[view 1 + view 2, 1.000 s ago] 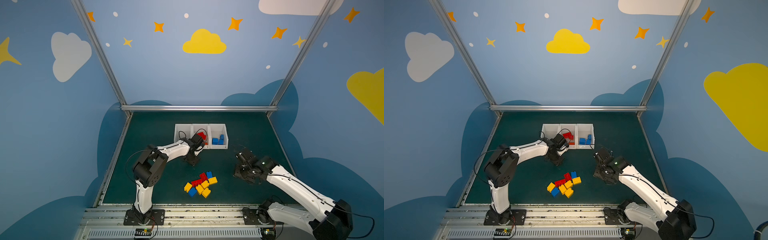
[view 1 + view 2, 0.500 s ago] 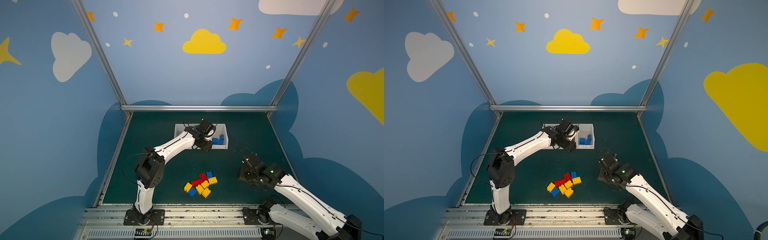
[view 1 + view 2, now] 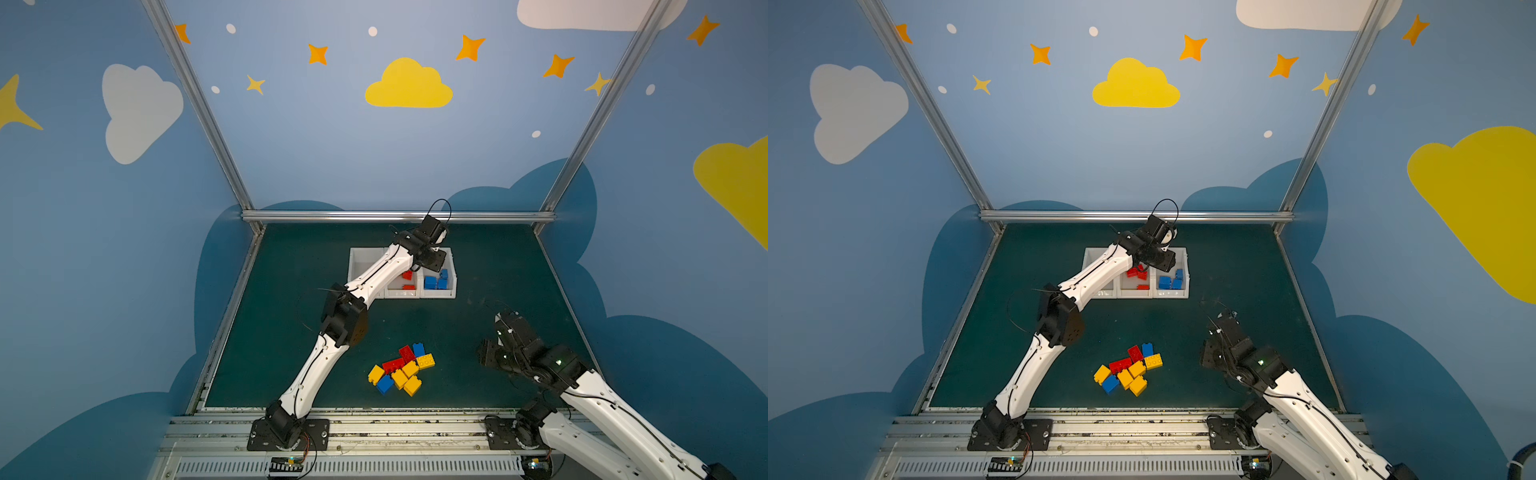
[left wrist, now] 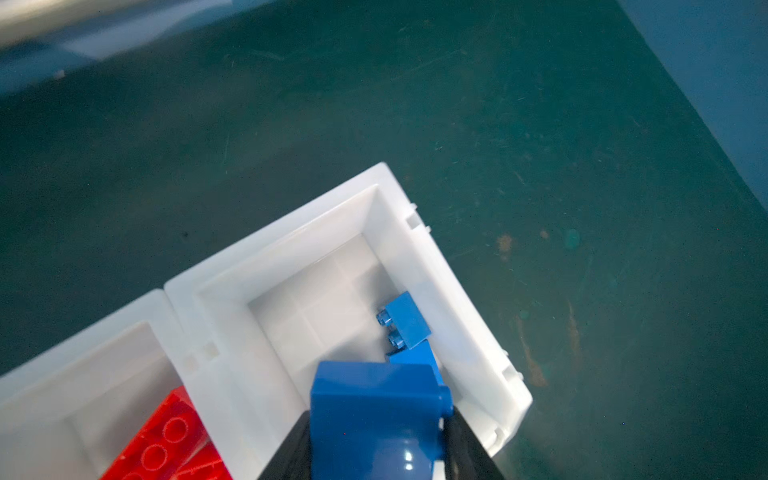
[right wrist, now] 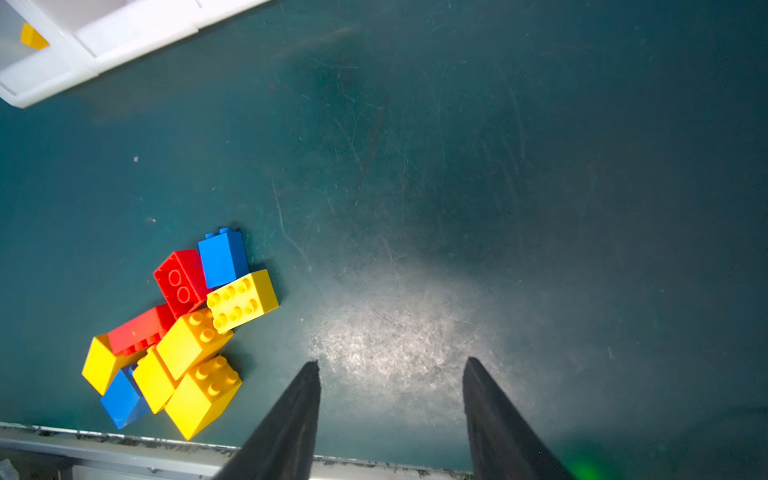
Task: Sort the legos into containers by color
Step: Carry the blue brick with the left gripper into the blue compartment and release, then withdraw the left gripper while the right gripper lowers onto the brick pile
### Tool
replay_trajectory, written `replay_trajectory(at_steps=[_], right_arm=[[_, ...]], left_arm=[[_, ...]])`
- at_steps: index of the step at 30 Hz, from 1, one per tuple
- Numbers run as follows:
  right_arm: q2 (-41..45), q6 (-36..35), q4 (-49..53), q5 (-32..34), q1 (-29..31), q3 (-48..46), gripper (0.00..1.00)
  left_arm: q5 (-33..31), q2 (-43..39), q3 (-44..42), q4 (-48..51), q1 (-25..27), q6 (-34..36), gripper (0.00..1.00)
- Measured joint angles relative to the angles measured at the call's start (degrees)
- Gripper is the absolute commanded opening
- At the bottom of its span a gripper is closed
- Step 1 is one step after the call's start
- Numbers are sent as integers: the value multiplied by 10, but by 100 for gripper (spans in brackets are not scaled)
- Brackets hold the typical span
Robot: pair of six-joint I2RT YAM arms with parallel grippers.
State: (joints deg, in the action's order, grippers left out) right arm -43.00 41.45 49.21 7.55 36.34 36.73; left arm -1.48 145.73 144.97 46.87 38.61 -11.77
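Left wrist view: left tool (image 4: pixel 376 449), swung from the pile, clamps a blue lego (image 4: pixel 376 409) over the blue bin (image 4: pixel 419 249), ready to drop; right tool (image 5: pixel 390 415) hangs apart.

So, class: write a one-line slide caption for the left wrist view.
Left gripper holds a blue brick above the white bin of blue bricks.

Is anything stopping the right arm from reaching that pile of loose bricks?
Probably not: the right gripper hangs open beside the pile, with only bare mat between.
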Motion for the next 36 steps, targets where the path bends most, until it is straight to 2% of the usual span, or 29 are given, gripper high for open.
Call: replay_trajectory(at_steps=[5,10,15,19,25,29,32,36], right_arm=[[-15,-5,-7,-12,-3,-2,56],[-25,-8,-8,-14,-5,-2,56],[-33,-2,-7,-13,-5,-2,55],[-57,7,-5,-16,0,-2,55],[-118,19,-16,-16,26,31,55],[-182,31,-28,-16,55,67,55],[-239,37,-32,-19,80,103,55],[-327,40,-22,-31,108,167,55]], left_arm=[[0,1,2,8,-4,-16,62],[11,-2,0,9,-6,-24,64],[30,-66,-76,4,-9,-25,65],[39,-188,-226,-40,-17,-26,67],[56,-420,-520,-172,-41,-43,70],[60,-542,-687,-236,-60,-63,72],[60,-610,-786,-264,-74,-83,73],[51,-677,-870,-277,-89,-105,74]])
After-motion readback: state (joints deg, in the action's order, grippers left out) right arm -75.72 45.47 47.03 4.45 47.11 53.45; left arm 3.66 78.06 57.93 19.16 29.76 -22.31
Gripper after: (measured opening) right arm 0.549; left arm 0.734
